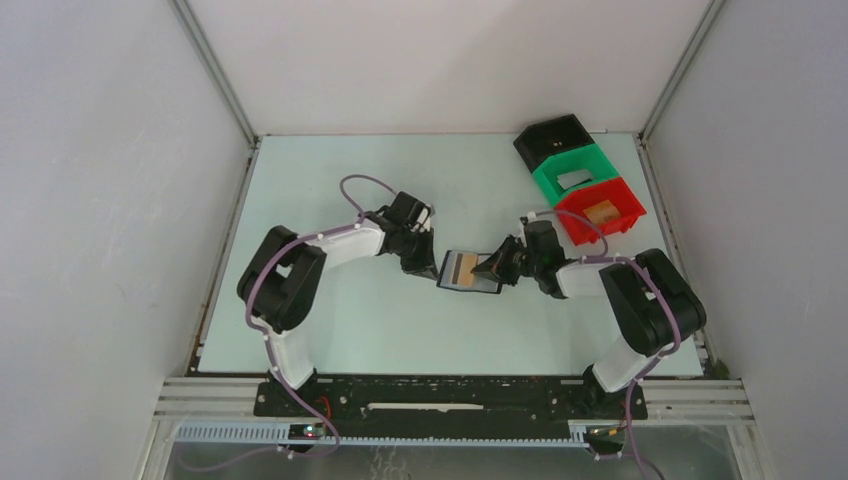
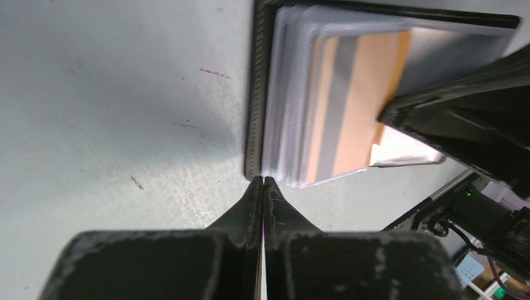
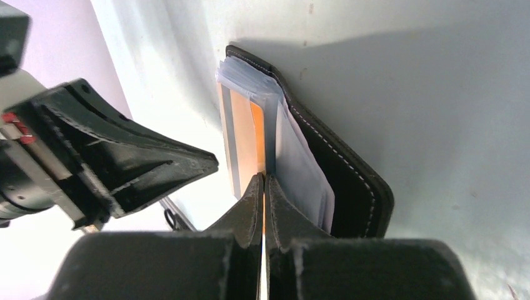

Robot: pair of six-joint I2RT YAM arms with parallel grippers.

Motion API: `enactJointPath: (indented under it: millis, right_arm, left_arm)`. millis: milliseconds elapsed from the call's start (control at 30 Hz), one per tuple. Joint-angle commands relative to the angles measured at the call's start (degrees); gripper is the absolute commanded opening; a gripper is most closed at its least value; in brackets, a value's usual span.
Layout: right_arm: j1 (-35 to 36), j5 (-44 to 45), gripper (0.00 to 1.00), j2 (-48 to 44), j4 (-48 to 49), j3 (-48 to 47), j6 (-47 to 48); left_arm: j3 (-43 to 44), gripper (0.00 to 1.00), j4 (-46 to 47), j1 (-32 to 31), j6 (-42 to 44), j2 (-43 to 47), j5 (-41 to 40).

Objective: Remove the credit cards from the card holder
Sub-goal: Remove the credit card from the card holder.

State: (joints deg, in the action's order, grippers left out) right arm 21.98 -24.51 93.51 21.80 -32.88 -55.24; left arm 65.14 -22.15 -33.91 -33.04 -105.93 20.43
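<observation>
Item 1. The card holder (image 3: 350, 181) lies open and flat on the pale table (image 1: 330, 330), roughly midway between the two arms. Its black stitched cover is underneath and its pockets face up.

Item 2. The left gripper (image 2: 263, 181) stands at the holder's left side. Its jaws are pressed fully together, and the joined tips touch the holder's black rim at one corner. They grasp nothing.

Item 3. The right gripper (image 3: 263, 178) stands at the holder's right side, reaching over that edge. Its jaws are drawn tight. An orange-tan piece (image 3: 244, 144) with a grey stripe runs in between the tips and appears pinched there by its edge. This piece lies on top of the holder's contents and is still largely over the holder.

Item 4. The clear plastic pockets show as pale, layered sheets stacked inside the holder under and beside the orange-tan credit card. I cannot tell how many cards there are.

Item 5. Beyond the holder, far and to its right, three bins stand in a touching row. The red bin (image 1: 628, 203) is nearest and holds a tan item (image 1: 601, 212). Next comes the green bin (image 1: 548, 178), holding a pale flat item (image 1: 575, 180). The black bin (image 1: 535, 145) is farthest.
</observation>
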Motion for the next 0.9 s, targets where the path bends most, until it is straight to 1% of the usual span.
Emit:
enactJointPath:
  millis: [0, 33, 100, 167, 367, 433, 500, 600, 733, 800, 867]
  right_arm:
    - [0.0, -8.2, 0.00, 3.5, 2.7, -4.5, 6.5]
    - [0.1, -9.8, 0.00, 4.5, 2.3, -5.7, 7.8]
    - [0.2, -11.6, 0.00, 6.5, 1.6, -7.9, 10.0]
    - [0.1, -12.5, 0.00, 7.6, 0.4, -9.7, 12.1]
    - [-1.3, -12.7, 0.00, 8.9, -3.2, -12.2, 14.3]
    - [-1.5, -12.5, 0.01, 9.1, -3.4, -12.2, 13.7]
    - [-1.5, -12.8, 0.06, 9.6, -2.9, -12.2, 12.5]
    - [-1.3, -13.4, 0.09, 10.5, -1.4, -12.2, 10.6]
    - [-1.0, -11.8, 0.09, 11.1, -1.0, -12.2, 9.5]
    - [-1.1, -11.1, 0.09, 11.0, -1.1, -12.1, 9.3]
    - [-1.1, -10.6, 0.05, 10.9, -1.2, -11.9, 9.1]
  left_arm:
    - [-0.5, 0.04, 2.9, -0.3, -0.4, 7.0, -2.5]
    - [-0.2, 0.07, 3.2, -0.3, -0.4, 7.6, -2.8]
    - [0.7, 0.19, 3.7, -0.3, -0.4, 7.8, -3.1]
    - [2.1, 0.27, 3.3, -0.3, -0.3, 6.7, -3.0]
    - [4.1, 0.28, 3.7, -0.3, -2.0, 2.0, -3.3]
    - [4.5, 0.28, 4.1, -0.3, -2.6, 0.9, -3.7]
    - [4.9, 0.28, 4.3, -0.3, -3.1, -0.2, -4.2]
    - [5.3, 0.26, 4.6, -0.3, -3.6, -1.4, -4.5]
    - [5.7, 0.17, 4.6, -0.2, -4.0, -3.0, -4.5]
    - [5.9, 0.10, 4.3, -0.2, -4.2, -3.7, -4.6]
    - [6.0, 0.03, 3.9, -0.1, -4.4, -4.3, -5.0]
